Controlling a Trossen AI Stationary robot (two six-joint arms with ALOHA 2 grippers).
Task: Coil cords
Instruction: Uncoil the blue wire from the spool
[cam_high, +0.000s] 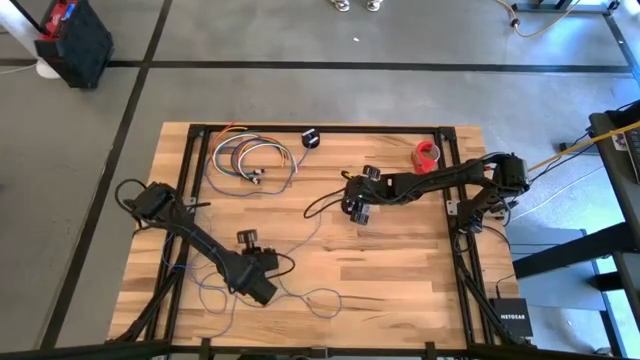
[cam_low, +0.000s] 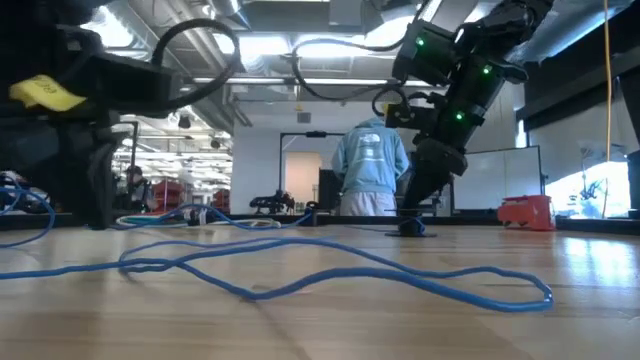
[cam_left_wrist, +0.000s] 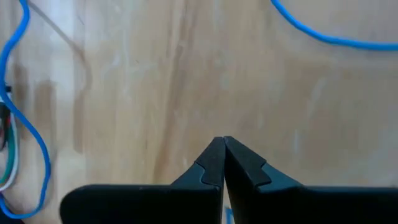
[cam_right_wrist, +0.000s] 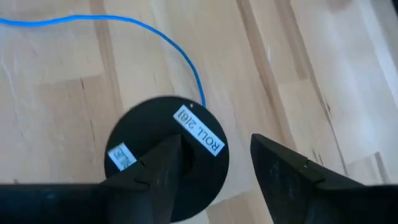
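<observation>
Near the table's front-left, the left gripper (cam_high: 262, 291) is pinched closed amid the blue cord (cam_low: 330, 262)'s loose loops; the right gripper (cam_right_wrist: 214, 163) is half open over the cord's black puck (cam_right_wrist: 163, 134) mid-table.

A grey concrete floor (cam_high: 300, 40) marked with dark tape lines (cam_high: 350, 66) surrounds the wooden bench (cam_high: 400, 260). A black bin (cam_high: 75, 42) stands on the floor near one far corner, and a black network box (cam_high: 511, 318) lies beside the bench. In the low view, bright ceiling lights (cam_low: 300, 45) and exposed ducts hang overhead; a person in a light blue hoodie (cam_low: 370, 165) stands before a white wall.
</observation>
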